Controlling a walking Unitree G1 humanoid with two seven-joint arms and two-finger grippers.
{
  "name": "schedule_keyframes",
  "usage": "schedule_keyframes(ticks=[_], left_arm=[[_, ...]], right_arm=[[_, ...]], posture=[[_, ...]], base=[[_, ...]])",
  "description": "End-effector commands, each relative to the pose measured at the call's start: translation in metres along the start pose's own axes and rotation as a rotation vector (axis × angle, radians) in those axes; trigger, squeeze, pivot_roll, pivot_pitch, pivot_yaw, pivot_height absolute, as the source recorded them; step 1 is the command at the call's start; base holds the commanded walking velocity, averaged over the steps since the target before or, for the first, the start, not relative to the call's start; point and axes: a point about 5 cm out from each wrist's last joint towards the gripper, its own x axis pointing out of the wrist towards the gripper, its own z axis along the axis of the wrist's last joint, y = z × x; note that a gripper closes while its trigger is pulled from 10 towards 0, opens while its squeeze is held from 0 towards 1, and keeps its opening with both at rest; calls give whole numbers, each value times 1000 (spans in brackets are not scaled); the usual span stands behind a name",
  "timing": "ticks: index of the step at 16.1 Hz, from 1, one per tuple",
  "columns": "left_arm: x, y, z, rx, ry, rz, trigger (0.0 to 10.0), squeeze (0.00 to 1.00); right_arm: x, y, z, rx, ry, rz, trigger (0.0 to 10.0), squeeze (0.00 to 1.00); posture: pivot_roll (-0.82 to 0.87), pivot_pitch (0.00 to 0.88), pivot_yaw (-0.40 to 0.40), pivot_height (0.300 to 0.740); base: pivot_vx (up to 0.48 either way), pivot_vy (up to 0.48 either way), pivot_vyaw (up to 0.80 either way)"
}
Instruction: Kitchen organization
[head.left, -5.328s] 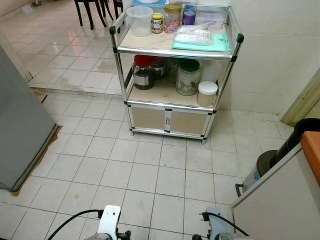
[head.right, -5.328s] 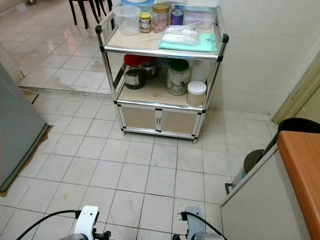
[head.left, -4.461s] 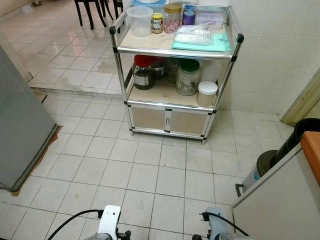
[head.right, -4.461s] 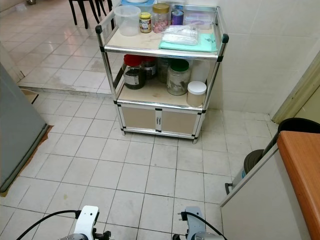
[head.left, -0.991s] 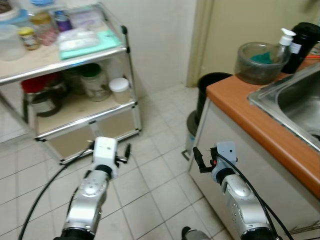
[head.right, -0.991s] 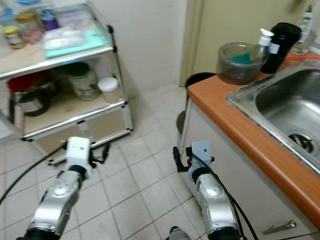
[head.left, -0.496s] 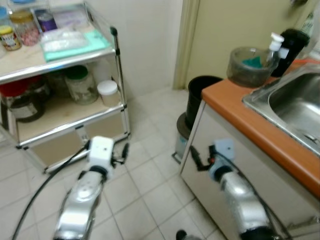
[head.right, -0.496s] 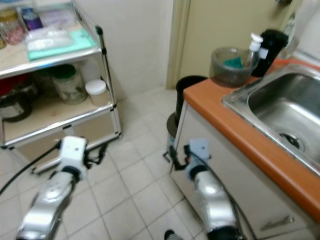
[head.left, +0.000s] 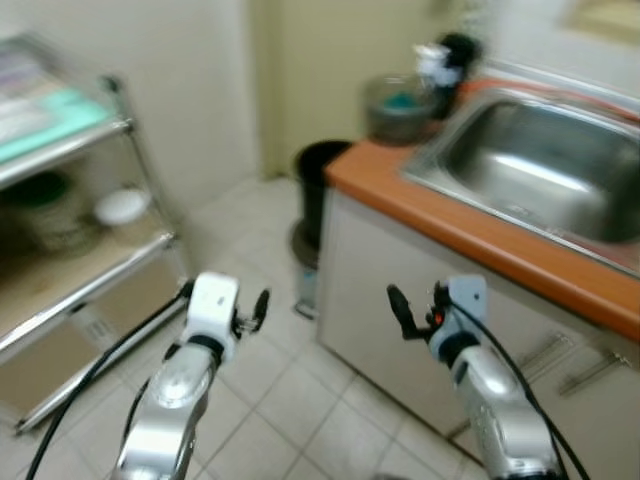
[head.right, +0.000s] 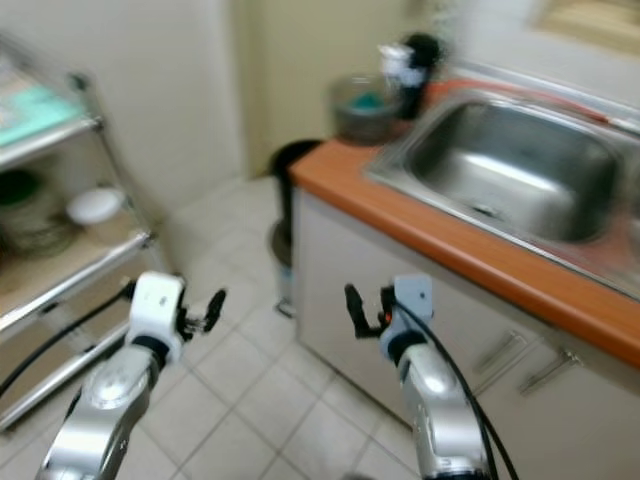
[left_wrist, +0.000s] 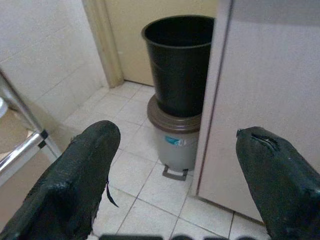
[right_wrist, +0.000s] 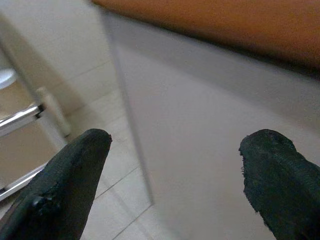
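A stainless steel sink is set in an orange countertop on my right. At its far corner stand a glass bowl with something green inside, a pump bottle and a black container. The metal shelf rack with jars and a teal cloth is at my left, blurred. My left gripper is open and holds nothing, raised over the floor and facing the bins. The right gripper is open with nothing in it, close to the pale cabinet front under the counter.
A black bin rests on a grey pedal bin in the corner between the cabinet's end and the door frame. White tiled floor lies between the rack and the cabinet. Handles stick out from the cabinet front.
The camera has swung to the right: the rack has slid to the left edge and the sink now lies in front. Both arms, low five seconds ago, are raised in front of me.
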Motion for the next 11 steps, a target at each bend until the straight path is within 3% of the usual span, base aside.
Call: schedule_keyframes(ticks=[1, 4, 6, 11], left_arm=[[4, 7, 10, -4, -34, 56, 10000, 0], [8, 13, 11, -60, -12, 65, 10000, 0], [12, -2, 20, -63, -6, -48, 10000, 0], [3, -9, 29, -65, -96, -28, 10000, 0]], right_arm=[[-4, -5, 2, -4, 4, -8, 10000, 1000], [-6, -6, 7, -14, -4, -5, 10000, 1000], [-7, -8, 16, -4, -29, -51, 10000, 1000], [-16, 8, 30, -80, -95, 16, 10000, 1000]], posture=[[-72, 0, 36, 740], [-83, 0, 48, 740], [-77, 0, 45, 740], [-61, 0, 2, 740]], base=[[0, 0, -744], [0, 0, -738], [0, 0, -738], [0, 0, -744]])
